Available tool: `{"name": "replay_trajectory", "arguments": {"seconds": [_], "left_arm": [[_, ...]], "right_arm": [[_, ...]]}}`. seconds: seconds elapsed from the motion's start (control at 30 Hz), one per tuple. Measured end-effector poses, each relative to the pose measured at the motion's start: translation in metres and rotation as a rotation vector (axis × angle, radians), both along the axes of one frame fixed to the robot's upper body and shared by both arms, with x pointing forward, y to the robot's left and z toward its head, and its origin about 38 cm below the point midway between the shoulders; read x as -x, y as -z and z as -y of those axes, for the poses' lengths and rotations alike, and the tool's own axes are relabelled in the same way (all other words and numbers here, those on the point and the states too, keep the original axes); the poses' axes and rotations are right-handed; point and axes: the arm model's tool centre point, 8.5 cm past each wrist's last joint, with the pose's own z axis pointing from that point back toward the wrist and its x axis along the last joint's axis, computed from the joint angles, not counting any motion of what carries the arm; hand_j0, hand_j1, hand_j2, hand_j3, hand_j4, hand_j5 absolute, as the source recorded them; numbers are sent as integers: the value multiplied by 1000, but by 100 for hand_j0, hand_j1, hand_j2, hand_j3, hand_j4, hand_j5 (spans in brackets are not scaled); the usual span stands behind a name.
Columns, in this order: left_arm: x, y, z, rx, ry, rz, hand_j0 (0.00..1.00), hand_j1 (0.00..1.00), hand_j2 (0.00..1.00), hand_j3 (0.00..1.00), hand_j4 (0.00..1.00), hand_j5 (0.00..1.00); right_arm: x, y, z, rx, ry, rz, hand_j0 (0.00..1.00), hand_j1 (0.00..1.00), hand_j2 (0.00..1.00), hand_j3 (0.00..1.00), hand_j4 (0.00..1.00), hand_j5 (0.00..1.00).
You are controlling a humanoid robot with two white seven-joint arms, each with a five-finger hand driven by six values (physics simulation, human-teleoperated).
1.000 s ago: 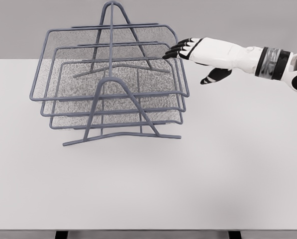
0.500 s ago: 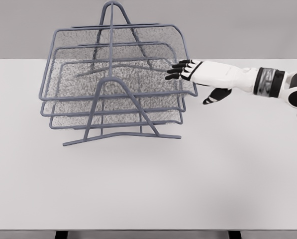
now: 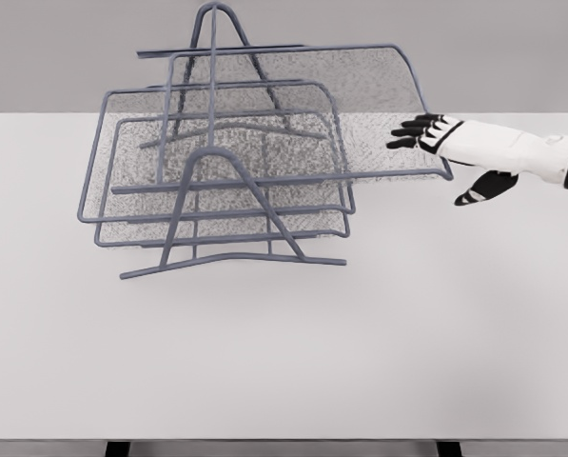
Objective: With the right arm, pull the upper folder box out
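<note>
Head view: on the plain white tabletop (image 3: 360, 352) before a grey wall, the blue-grey wire-mesh upper tray (image 3: 293, 114) juts rightward from the three-tier wire rack (image 3: 212, 205). The white right hand (image 3: 455, 143) hooks its black fingers (image 3: 412, 133) over the tray's right rim, thumb below.

Cut off and hidden parts

The right arm (image 3: 559, 160) leaves the frame's right edge; the table's legs (image 3: 118, 447) are cropped at the bottom.
</note>
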Motion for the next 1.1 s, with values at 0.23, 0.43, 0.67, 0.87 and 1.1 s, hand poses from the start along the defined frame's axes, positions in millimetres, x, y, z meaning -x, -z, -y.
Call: {"name": "replay_trajectory", "arguments": {"seconds": [0.23, 0.43, 0.67, 0.87, 1.1], "left_arm": [[0, 0, 0, 0, 0, 0, 100, 100, 100, 100, 100, 100], [0, 0, 0, 0, 0, 0, 100, 100, 100, 100, 100, 100], [0, 0, 0, 0, 0, 0, 100, 100, 100, 100, 100, 100], [-1, 0, 0, 0, 1, 2, 100, 100, 100, 100, 100, 100], [1, 0, 0, -1, 0, -5, 100, 100, 100, 100, 100, 100]], "right_arm": [[7, -18, 53, 59, 111, 25, 100, 100, 100, 100, 100, 100], [8, -23, 83, 147, 173, 40, 100, 100, 100, 100, 100, 100], [12, -55, 70, 12, 128, 99, 100, 100, 100, 100, 100, 100], [32, -78, 30, -40, -17, 149, 100, 100, 100, 100, 100, 100], [44, -95, 5, -74, -109, 188, 100, 100, 100, 100, 100, 100]]}}
